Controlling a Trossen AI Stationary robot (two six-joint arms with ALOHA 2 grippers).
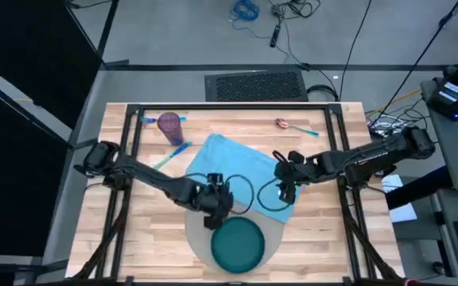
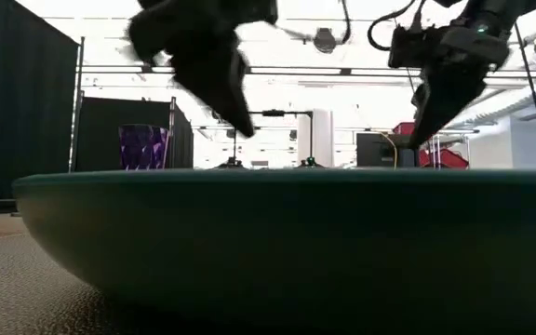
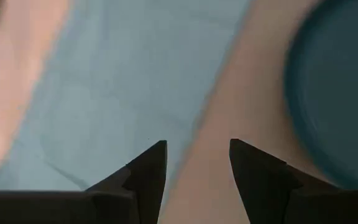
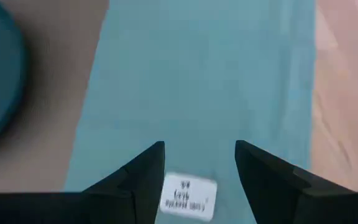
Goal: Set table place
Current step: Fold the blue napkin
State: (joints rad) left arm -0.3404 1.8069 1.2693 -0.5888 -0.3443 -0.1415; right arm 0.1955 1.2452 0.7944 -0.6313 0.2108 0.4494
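My left end effector (image 1: 215, 208): it hangs over the near edge of the blue napkin (image 1: 227, 163), just behind the plate (image 1: 238, 243). Its two fingers are apart and hold nothing.
My right end effector (image 1: 286, 189): it hangs over the right side of the napkin, by its small white tag (image 4: 189, 195). Its fingers are apart and hold nothing too.
Table place: the grey round mat (image 1: 272, 232) lies at the near middle of the bench (image 1: 324, 238), with the teal plate on top of it. The napkin overlaps its far edge.
Step, I think: grab the napkin and lay it by the plate.
How to do it well: I go down slowly, pinch only the cloth at an edge, lift both sides together, and do not bump the plate.
Count: one mat, one plate, one napkin, one purple cup (image 1: 170, 124), one spoon (image 1: 286, 124).
More things: some blue-handled pieces (image 1: 175, 151) lie by the cup. I cannot tell how many.
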